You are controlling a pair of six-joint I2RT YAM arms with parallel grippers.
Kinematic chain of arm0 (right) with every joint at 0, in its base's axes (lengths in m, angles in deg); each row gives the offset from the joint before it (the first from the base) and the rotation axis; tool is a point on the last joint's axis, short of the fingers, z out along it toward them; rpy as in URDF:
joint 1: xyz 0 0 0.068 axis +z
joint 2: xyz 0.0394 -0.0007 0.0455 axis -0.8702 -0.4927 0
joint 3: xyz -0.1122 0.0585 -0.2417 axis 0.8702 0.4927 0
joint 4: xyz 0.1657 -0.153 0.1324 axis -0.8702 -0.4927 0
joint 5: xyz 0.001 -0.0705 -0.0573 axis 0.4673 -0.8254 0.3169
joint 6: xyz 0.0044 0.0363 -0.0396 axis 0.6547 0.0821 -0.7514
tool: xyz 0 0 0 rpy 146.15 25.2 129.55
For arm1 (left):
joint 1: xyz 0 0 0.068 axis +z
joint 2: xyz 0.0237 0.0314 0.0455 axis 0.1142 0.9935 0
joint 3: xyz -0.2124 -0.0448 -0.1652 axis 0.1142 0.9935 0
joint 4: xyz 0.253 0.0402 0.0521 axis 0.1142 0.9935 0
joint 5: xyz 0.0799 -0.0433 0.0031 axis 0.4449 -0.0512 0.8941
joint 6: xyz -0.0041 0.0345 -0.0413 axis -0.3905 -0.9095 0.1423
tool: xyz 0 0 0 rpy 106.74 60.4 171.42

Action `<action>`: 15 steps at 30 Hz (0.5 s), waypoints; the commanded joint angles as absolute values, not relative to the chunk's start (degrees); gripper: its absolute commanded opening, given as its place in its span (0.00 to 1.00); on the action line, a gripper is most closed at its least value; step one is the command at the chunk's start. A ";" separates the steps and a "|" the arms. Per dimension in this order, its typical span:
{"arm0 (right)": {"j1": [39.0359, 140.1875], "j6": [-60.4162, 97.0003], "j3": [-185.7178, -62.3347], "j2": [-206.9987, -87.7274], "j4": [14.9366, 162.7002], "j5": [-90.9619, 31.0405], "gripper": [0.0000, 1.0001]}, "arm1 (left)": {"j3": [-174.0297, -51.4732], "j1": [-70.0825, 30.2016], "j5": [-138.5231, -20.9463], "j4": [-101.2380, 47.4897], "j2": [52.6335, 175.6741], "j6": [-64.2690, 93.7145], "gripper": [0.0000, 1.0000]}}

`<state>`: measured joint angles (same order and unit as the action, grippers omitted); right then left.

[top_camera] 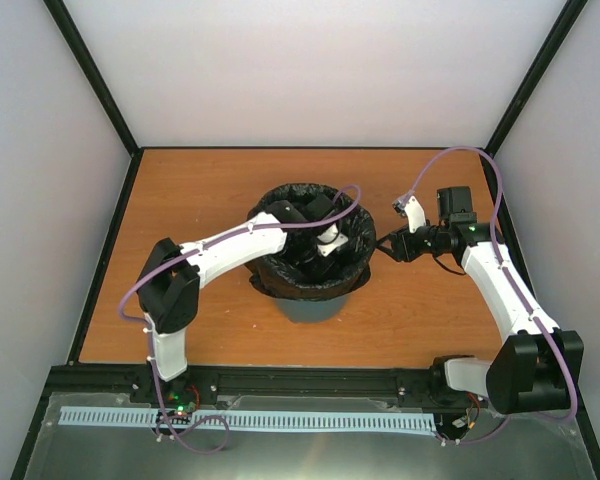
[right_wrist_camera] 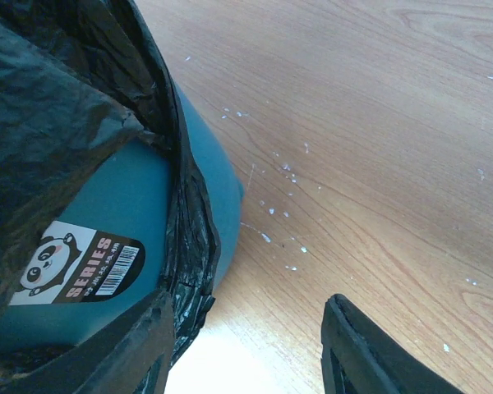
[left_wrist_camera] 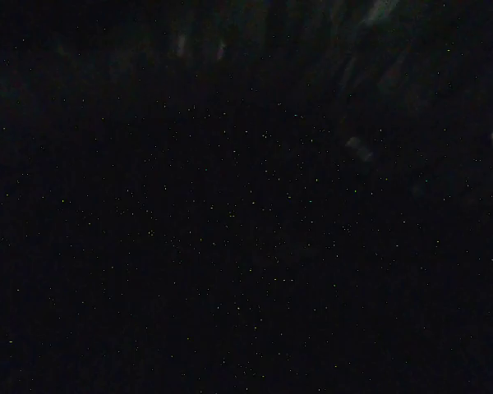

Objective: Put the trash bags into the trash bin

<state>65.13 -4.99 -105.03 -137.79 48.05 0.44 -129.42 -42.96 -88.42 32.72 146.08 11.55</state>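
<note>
Two arms were at the trash bin (top_camera: 310, 308). The trash bag (top_camera: 358, 232) lined it and hung over its rim. My left gripper (top_camera: 327, 242) reached inside, maybe to push the film down; its dark view hid the jaws. My right gripper (right_wrist_camera: 248, 312) sat beside the rim, jaws apart, holding nothing.

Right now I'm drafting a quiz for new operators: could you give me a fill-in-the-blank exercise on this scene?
1. The trash bag draped over the rim of the trash bin is ___ in colour.
2. The end effector inside the bin belongs to the ___ arm.
3. The sticker on the bin's side shows a cartoon ___.
4. The word printed on that sticker is ___.
Missing words: black; left; panda; SERIES.
</note>
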 commanded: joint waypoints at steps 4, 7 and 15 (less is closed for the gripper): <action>65.32 -5.36 -104.86 -135.90 48.27 0.81 0.50 | -135.92 -43.43 -86.85 38.34 146.12 11.24 0.61; 65.32 -5.40 -104.86 -136.26 48.28 1.02 0.50 | -135.38 -43.45 -87.63 34.95 141.77 11.69 0.69; 65.32 -5.73 -105.02 -136.24 47.92 0.91 0.50 | -144.49 -43.45 -86.19 37.18 142.47 11.93 0.68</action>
